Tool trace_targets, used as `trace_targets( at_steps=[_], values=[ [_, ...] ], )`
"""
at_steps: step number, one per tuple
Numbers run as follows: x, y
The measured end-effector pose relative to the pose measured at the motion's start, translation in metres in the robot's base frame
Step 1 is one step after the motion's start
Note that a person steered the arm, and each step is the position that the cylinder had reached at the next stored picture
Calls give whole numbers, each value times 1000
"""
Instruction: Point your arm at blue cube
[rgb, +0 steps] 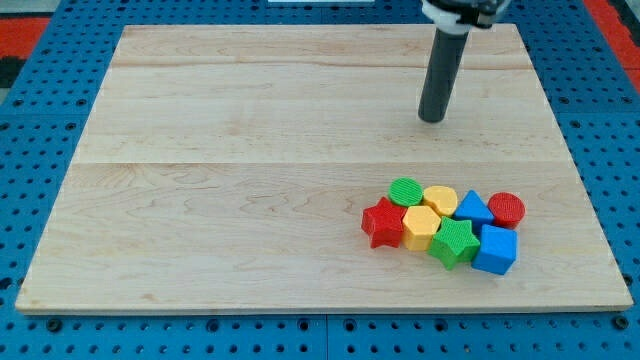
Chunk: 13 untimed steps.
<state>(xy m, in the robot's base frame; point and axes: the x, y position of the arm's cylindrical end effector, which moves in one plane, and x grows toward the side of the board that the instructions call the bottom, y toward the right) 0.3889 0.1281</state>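
Observation:
The blue cube (496, 249) sits at the lower right end of a tight cluster of blocks near the view's bottom right. My tip (432, 118) rests on the wooden board (250, 150), well above the cluster toward the view's top and a little left of the cube. It touches no block. The dark rod rises from the tip to the view's top edge.
The cluster also holds a red star (383, 223), a green cylinder (406, 191), a yellow block (440, 199), a yellow hexagon (421, 228), a green star (454, 242), a blue triangle (473, 209) and a red cylinder (506, 209). Blue pegboard surrounds the board.

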Motion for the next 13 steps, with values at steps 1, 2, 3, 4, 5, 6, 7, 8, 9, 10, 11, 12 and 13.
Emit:
trace_targets(
  at_steps=[1, 2, 3, 4, 5, 6, 7, 8, 9, 10, 11, 12, 13],
  values=[
    [49, -14],
    [51, 58],
    [51, 124],
    [72, 158],
    [92, 179],
    [103, 172],
    [103, 172],
    [102, 171],
    [91, 163],
    [91, 136],
    [114, 137],
    [145, 130],
    [169, 104]
  ],
)
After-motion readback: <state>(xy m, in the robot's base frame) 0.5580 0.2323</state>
